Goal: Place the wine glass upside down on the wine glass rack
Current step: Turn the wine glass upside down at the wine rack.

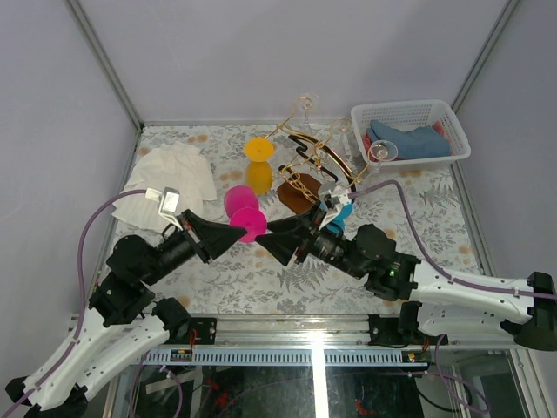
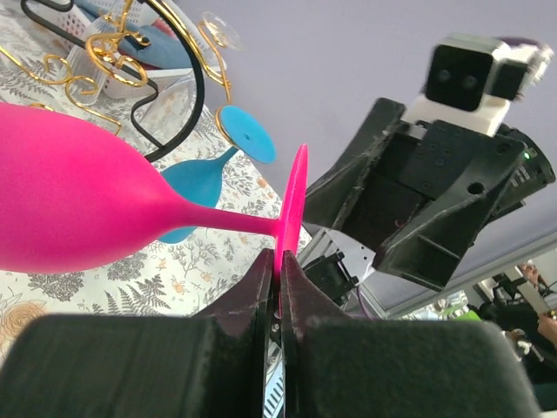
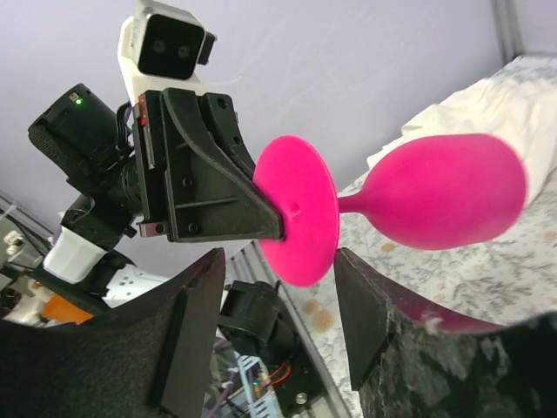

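Note:
A pink wine glass hangs upside down in the air between my two grippers. My left gripper is shut on the rim of its round foot, and the bowl points down toward the table. My right gripper is open, its fingers standing on either side of the foot without touching it. The wine glass rack, gold wire arms and a black arch on a brown base, stands behind the grippers. A clear glass hangs on its right side.
A blue glass stands upside down by the rack's base, just beyond my right wrist. A yellow glass stands left of the rack. A white basket with cloths sits at the back right, and a white cloth lies at the left.

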You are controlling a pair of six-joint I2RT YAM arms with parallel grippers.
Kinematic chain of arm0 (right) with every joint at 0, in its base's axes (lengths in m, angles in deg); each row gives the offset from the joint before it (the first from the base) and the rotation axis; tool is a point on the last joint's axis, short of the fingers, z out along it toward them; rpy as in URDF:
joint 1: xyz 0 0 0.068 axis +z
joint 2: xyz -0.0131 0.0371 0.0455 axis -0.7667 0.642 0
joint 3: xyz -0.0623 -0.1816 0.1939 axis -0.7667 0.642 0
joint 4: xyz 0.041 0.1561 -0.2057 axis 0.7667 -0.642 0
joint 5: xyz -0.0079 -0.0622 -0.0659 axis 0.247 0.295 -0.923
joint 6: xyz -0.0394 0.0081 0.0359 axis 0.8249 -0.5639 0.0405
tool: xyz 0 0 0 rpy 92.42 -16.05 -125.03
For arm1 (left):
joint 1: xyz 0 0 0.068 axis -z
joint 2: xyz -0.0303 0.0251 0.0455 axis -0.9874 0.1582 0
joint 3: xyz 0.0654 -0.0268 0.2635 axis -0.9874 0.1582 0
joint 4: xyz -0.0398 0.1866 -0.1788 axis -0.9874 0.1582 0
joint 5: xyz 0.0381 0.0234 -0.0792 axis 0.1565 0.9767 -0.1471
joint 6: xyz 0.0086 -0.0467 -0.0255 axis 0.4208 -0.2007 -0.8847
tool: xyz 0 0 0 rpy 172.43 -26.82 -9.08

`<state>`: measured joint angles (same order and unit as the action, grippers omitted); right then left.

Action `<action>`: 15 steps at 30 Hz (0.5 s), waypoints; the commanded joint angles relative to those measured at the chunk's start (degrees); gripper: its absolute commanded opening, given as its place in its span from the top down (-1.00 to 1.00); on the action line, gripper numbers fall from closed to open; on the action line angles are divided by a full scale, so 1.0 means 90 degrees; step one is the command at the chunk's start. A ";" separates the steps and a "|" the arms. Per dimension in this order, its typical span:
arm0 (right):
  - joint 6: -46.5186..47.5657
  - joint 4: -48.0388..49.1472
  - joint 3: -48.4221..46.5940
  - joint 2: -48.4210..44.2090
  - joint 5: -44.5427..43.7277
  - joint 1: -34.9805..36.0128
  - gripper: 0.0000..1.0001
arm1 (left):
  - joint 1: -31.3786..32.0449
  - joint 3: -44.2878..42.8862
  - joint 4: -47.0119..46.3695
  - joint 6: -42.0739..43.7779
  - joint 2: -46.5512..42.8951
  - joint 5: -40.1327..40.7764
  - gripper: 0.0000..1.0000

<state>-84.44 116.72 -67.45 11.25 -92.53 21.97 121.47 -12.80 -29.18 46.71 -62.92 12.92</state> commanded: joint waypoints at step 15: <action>0.7958 0.1727 0.1215 -0.0647 0.0755 0.0053 -0.13 | 0.0014 -0.0171 0.0625 -0.1907 0.0297 0.1524 1.00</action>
<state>-35.06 123.87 -56.15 4.70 -90.37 22.08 121.47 -13.01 -23.04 33.99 -60.86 23.35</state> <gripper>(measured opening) 0.573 0.010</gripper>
